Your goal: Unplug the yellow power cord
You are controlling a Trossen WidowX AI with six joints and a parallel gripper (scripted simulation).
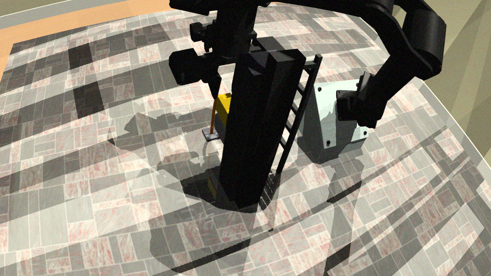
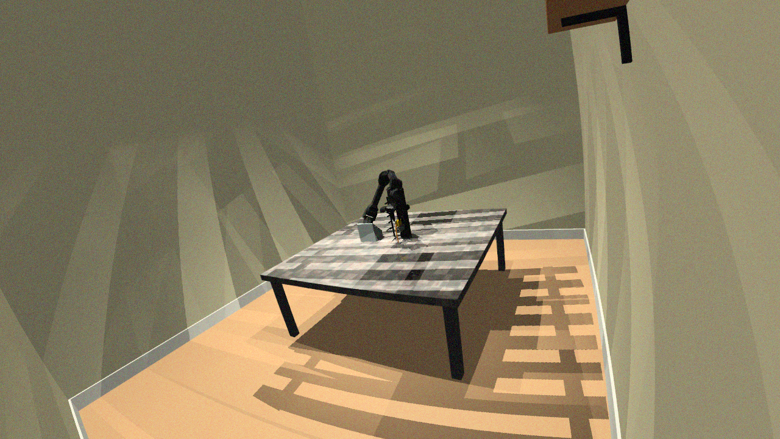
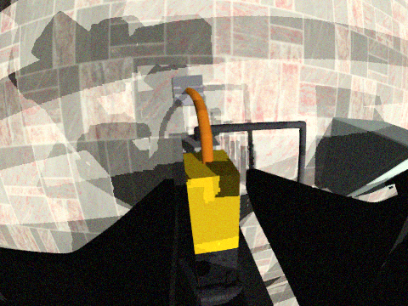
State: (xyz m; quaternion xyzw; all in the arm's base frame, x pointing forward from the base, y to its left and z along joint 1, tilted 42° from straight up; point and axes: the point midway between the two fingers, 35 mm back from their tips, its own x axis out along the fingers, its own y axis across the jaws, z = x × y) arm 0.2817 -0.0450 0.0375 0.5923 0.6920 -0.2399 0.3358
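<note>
Tall black power strip [image 1: 254, 127] and ladder rack [image 1: 298, 102] crowd plug's [image 3: 214, 210] right; left side open.

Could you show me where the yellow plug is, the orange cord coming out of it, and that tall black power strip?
yellow plug [image 3: 216, 221]: wrist view, on its bright front face.
orange cord [image 3: 203, 121]: wrist view, mid-curve above the plug.
power strip [image 1: 254, 130]: top view, on its tall black side.
</note>
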